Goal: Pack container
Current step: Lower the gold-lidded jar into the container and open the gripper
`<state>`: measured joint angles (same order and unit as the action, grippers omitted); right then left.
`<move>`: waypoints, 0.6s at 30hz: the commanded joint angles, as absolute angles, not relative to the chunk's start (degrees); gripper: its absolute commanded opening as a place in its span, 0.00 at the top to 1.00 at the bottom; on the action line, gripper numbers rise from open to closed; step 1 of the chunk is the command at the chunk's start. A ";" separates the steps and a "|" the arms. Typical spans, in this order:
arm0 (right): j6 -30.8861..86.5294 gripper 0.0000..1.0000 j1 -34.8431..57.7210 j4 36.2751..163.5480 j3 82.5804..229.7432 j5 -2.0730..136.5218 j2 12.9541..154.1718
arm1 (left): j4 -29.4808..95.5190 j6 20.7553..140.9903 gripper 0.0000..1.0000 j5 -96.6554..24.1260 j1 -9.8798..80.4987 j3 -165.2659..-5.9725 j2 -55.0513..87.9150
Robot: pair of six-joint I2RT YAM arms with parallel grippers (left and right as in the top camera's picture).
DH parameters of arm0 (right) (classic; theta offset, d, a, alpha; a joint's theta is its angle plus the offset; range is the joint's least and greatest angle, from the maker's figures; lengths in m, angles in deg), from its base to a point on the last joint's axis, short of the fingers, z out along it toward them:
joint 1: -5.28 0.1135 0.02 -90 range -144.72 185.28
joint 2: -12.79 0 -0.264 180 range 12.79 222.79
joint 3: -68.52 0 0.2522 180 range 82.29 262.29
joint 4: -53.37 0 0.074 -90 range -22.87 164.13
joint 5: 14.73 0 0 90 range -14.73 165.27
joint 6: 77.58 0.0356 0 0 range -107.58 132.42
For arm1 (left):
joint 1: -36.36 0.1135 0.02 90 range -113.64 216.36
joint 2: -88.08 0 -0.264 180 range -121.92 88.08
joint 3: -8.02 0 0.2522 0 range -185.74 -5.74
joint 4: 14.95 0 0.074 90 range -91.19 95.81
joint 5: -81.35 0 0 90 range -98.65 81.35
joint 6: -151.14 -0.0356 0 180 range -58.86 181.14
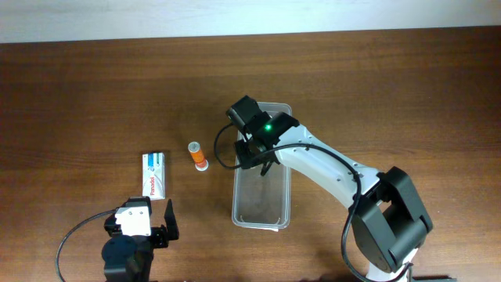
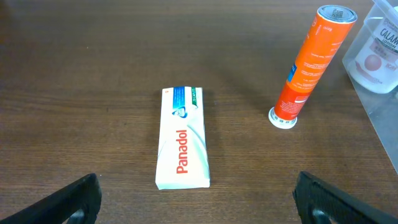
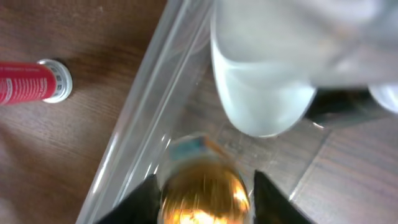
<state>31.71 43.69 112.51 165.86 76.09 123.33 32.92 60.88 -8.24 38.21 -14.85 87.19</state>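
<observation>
The container (image 1: 261,213) is a long clear plastic tub at the table's middle; its wall also shows in the right wrist view (image 3: 140,121) and at the right edge of the left wrist view (image 2: 380,118). My right gripper (image 1: 254,150) is over the tub's far end, inside it. In the right wrist view my right gripper (image 3: 205,186) is partly open around a gold-capped bottle (image 3: 202,193). A white bottle (image 3: 261,81) lies in the tub just beyond it. My left gripper (image 1: 142,225) is open and empty at the near left (image 2: 196,205).
A white-and-blue Panadol box (image 1: 154,175) lies flat in front of the left gripper (image 2: 182,140). An orange tube with a white cap (image 1: 198,157) lies between the box and the tub (image 2: 308,62), and shows in the right wrist view (image 3: 31,82).
</observation>
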 commanded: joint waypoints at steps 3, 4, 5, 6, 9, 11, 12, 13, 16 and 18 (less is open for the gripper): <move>32.02 0.57 43.89 112.51 166.84 77.22 123.73 | 32.99 60.03 0.01 -8.70 38.34 -14.63 87.74; 32.02 0.57 43.89 112.56 166.84 77.22 123.70 | 32.99 60.03 0.01 -8.70 38.34 -14.63 87.74; 32.02 0.57 43.89 112.64 166.84 77.22 123.68 | 32.99 60.03 0.00 -8.70 38.34 -14.63 87.74; 32.02 0.57 43.89 112.71 166.84 77.25 123.66 | 32.99 60.03 0.00 -8.70 38.34 -14.63 87.74; 32.02 0.58 43.89 113.06 166.84 77.38 122.98 | 32.99 60.03 0.01 -8.70 38.34 -14.63 87.74; 32.00 0.58 43.89 113.47 166.97 77.51 121.50 | 32.99 60.03 0.00 -8.70 38.34 -14.63 87.74; 32.00 0.58 43.89 113.80 167.10 77.51 120.32 | 32.99 60.03 0.01 -8.70 38.34 -14.63 87.74; 32.00 0.57 43.89 114.15 167.34 77.57 119.07 | 32.99 60.03 0.00 -8.70 38.34 -14.63 87.74; 32.00 0.56 43.89 115.81 168.39 78.29 113.67 | 32.99 60.03 0.01 -8.70 38.34 -14.63 87.74; 31.97 0.52 43.82 117.19 168.89 78.93 110.37 | 32.99 60.03 0.01 -8.70 38.34 -14.63 87.74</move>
